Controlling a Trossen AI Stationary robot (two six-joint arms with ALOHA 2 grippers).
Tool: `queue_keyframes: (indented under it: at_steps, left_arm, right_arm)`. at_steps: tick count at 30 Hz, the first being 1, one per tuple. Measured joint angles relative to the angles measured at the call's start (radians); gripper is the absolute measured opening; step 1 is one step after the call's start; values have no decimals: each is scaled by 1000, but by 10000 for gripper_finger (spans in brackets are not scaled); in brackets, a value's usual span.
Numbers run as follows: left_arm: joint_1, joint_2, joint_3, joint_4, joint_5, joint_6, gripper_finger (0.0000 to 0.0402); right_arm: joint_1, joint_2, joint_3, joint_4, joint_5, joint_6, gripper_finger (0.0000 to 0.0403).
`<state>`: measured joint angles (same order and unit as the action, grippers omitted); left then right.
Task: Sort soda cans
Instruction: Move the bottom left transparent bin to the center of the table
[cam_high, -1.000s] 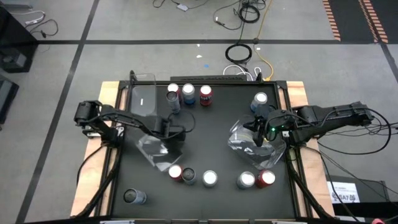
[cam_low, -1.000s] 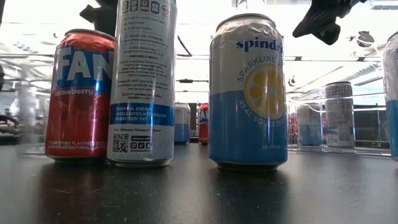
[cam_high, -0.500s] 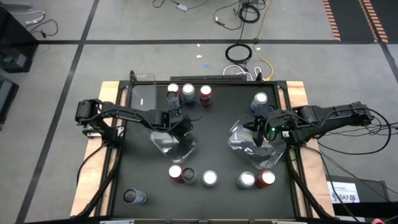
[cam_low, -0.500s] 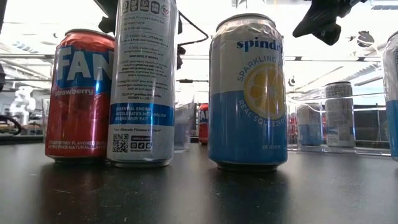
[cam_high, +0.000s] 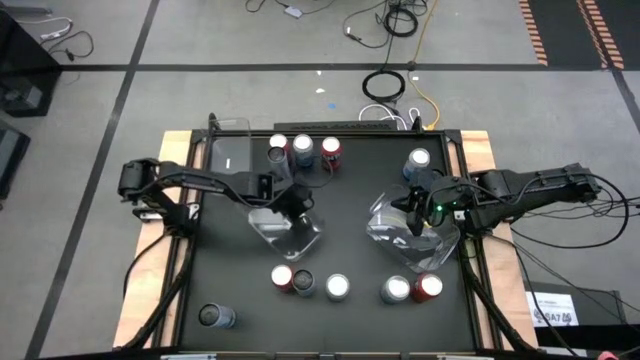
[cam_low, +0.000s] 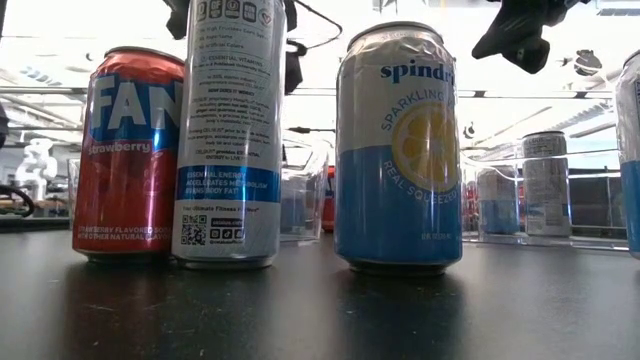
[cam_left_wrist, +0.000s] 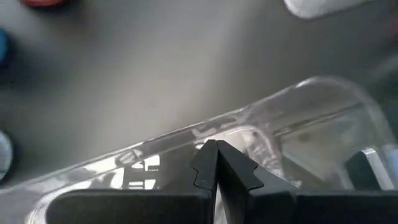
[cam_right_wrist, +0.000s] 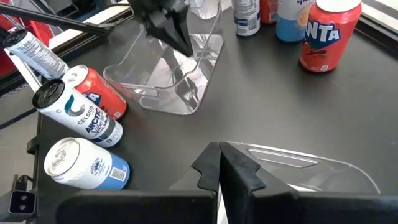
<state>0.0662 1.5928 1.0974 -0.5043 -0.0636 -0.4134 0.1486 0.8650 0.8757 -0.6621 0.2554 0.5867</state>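
Two clear bins are in view, the left bin (cam_high: 287, 228) at centre pinched by the left gripper (cam_high: 283, 203), the right bin (cam_high: 410, 240) standing on the table below the shut right gripper (cam_high: 412, 214), with cans (cam_high: 303, 150) grouped at the far edge and near edge.

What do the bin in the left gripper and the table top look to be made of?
The bin, pinched at its wall by the left gripper, looks like clear glossy plastic: the surface shows through it. The table top looks a matte black sheet, material unclear.
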Motion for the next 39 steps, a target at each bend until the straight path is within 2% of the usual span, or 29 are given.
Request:
queue_keyframes:
  at_steps: [6,11,14,19,23,25,30,36,39]
  left_arm:
    - [0,-86,89,-215,-64,-110,17]
    - [-7,-188,112,-411,-107,-383,17]
    - [-52,-254,100,-522,-176,-516,17]
    - [-194,-332,34,-623,-306,-632,17]
    - [-276,-368,-8,-614,-318,-698,17]
    - [-302,-376,-10,-613,-318,-711,17]
    - [-362,-426,-11,-601,-334,-739,17]
    - [-422,-517,-11,-611,-388,-758,17]
    - [-439,-553,-11,-611,-391,-756,17]
  right_arm:
    - [0,0,0,0,4,8,0]
    - [0,0,0,0,4,56,0]
    - [0,5,0,18,5,85,0]
    - [-9,58,0,166,5,79,0]
    - [-24,158,0,355,0,22,0]
    - [-45,225,12,412,-42,13,4]
    - [-107,455,193,318,-215,-44,34]
    - [-146,735,542,160,-232,-204,83]
    - [-170,864,722,59,-232,-215,114]
